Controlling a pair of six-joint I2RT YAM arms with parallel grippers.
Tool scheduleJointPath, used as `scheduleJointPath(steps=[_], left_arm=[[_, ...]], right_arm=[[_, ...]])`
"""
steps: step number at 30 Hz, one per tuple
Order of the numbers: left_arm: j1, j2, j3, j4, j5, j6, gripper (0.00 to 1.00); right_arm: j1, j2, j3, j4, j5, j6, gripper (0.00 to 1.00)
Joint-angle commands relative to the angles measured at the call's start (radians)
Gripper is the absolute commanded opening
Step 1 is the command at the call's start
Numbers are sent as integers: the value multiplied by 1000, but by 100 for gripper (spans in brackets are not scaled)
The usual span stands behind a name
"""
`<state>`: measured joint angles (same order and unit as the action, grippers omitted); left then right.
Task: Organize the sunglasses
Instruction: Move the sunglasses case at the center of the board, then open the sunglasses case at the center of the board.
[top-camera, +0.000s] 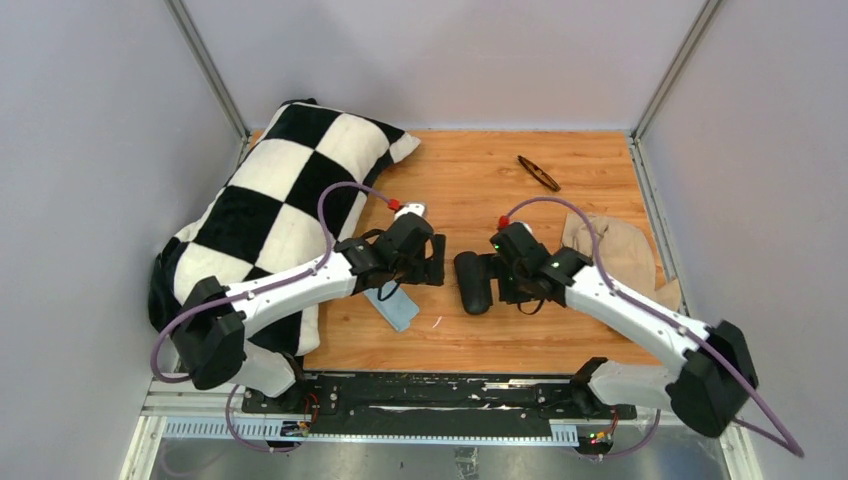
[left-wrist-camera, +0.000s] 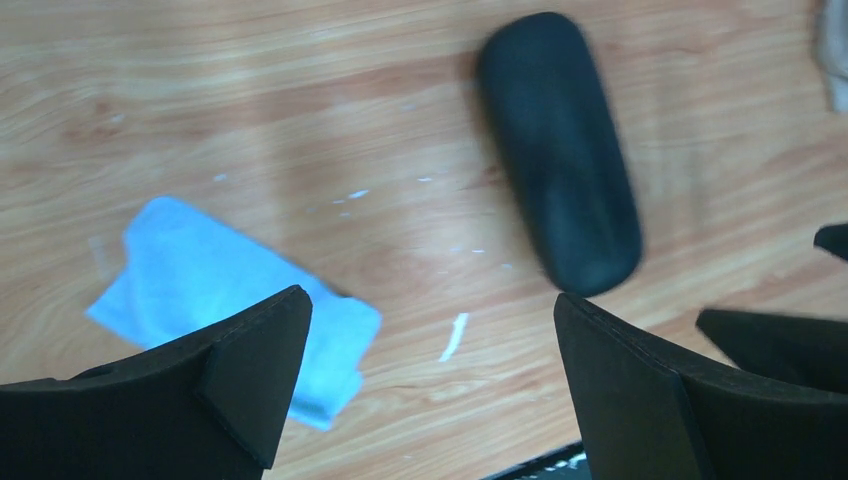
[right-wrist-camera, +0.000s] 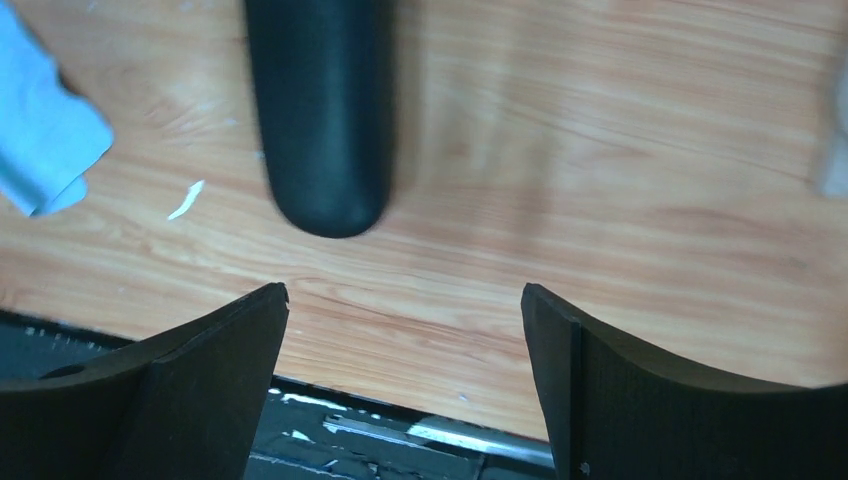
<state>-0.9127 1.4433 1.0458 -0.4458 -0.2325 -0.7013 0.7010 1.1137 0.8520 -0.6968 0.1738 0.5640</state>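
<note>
The sunglasses (top-camera: 539, 173) lie folded on the wooden table at the back, far from both arms, and show only in the top view. The black hard case (top-camera: 473, 282) lies shut between the two grippers; it also shows in the left wrist view (left-wrist-camera: 560, 150) and the right wrist view (right-wrist-camera: 320, 110). The light blue cloth (top-camera: 393, 305) lies by the left gripper, and shows again in both wrist views (left-wrist-camera: 230, 290) (right-wrist-camera: 40, 150). My left gripper (top-camera: 434, 264) (left-wrist-camera: 430, 315) is open and empty, left of the case. My right gripper (top-camera: 512, 288) (right-wrist-camera: 405, 295) is open and empty, right of the case.
A black-and-white checkered pillow (top-camera: 280, 200) covers the table's left side under the left arm. A beige cloth (top-camera: 615, 250) lies at the right. The table's near edge with a black rail (right-wrist-camera: 400, 430) lies just below the right gripper.
</note>
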Motion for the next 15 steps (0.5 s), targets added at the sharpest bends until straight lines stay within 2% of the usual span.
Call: scheduleJointPath(steps=[1,3,6,9,15], left_arm=[[84,-106,-119,-26,-4,-3,100],[120,-165,-162,-27,8,-14,100],[143,-247,-205,-29,16,-9,100],[152,-273,-214,-58,16,4,100],[161,-321,-261,-28,29,-35,100]], right_arm=[[58,171,76,128,-221,-103,93],[86,239,126,110,-148,-123,95],[89,292,146,144,-129,-150,98],[89,368,192,156,-157,-183,99],[88,468,237,134,-34,-169,100]])
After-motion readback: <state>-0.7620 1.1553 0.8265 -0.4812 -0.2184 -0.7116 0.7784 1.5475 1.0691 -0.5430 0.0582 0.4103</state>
